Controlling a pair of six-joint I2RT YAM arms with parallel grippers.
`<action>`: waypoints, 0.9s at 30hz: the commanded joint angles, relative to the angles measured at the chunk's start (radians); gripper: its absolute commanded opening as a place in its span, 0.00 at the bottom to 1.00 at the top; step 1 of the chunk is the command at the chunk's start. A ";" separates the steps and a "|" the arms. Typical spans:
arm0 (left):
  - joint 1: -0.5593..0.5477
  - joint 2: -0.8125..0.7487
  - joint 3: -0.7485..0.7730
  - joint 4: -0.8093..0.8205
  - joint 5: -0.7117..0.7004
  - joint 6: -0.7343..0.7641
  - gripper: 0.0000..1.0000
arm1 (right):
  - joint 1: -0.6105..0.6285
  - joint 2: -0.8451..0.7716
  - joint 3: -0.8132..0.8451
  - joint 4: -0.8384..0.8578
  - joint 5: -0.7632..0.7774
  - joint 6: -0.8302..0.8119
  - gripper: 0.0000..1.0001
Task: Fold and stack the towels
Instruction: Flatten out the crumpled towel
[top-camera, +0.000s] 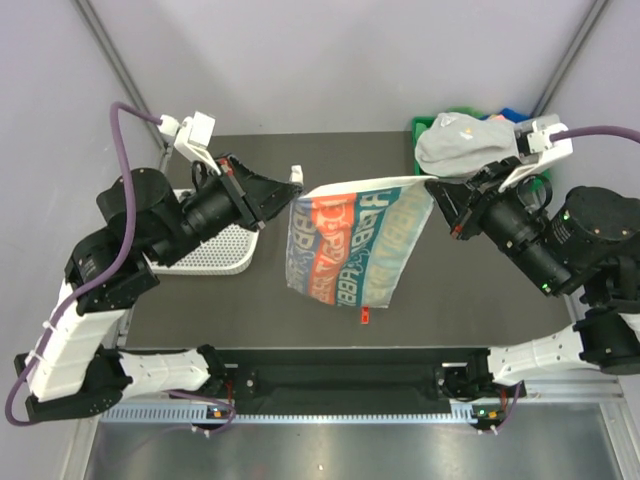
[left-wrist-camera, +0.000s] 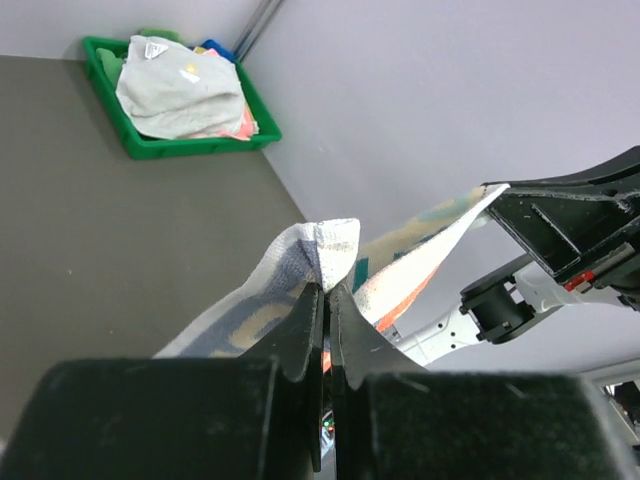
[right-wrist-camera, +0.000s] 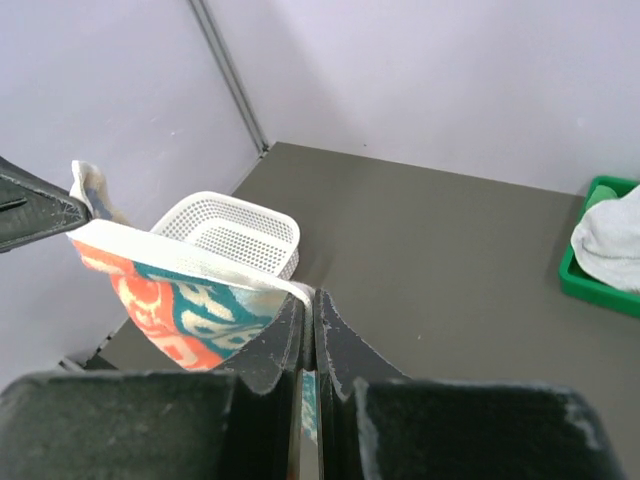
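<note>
From above, the left gripper (top-camera: 292, 190) is pressed shut on one upper corner of the lettered towel (top-camera: 345, 245), and the right gripper (top-camera: 432, 193) is pinched on the other upper corner. The towel's top edge runs taut between them. The rest hangs down as a flat sheet over the middle of the dark tabletop (top-camera: 200, 310), with a small red tag at its lower edge. Whether the hem touches the tabletop cannot be told. The white basket (top-camera: 215, 252) sits beneath the left arm. At the far right corner, the green tray (top-camera: 424, 128) holds a bunched grey-white towel (top-camera: 465, 145).

In the left wrist view, the left gripper (left-wrist-camera: 326, 292) has its two fingers closed together, with a bunched corner of the lettered towel (left-wrist-camera: 305, 250) squeezed between them. The cloth's edge stretches away to the right gripper (left-wrist-camera: 497, 190), which clamps its far end. Further back, the green tray (left-wrist-camera: 190, 147) sits in the tabletop's (left-wrist-camera: 100, 230) corner, with the grey-white towel (left-wrist-camera: 180, 90) lying on top of other coloured cloths.

In the right wrist view, the right gripper (right-wrist-camera: 312, 302) is closed tight on the white hem of the lettered towel (right-wrist-camera: 170, 290). The hem leads left to the left gripper (right-wrist-camera: 60, 208). The white basket (right-wrist-camera: 232, 225) stands behind the towel on the tabletop (right-wrist-camera: 430, 260). The green tray (right-wrist-camera: 590, 287) and the grey-white towel (right-wrist-camera: 612, 240) show at the right edge.
</note>
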 joint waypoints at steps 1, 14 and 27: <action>0.000 -0.036 -0.032 0.047 0.005 -0.020 0.00 | 0.014 0.004 0.021 0.042 0.002 -0.050 0.00; 0.003 -0.041 -0.295 0.148 -0.365 -0.028 0.00 | -0.338 -0.060 -0.225 0.154 -0.231 -0.093 0.00; 0.162 0.109 -0.400 0.262 -0.293 0.029 0.00 | -0.764 0.087 -0.401 0.274 -0.642 -0.025 0.00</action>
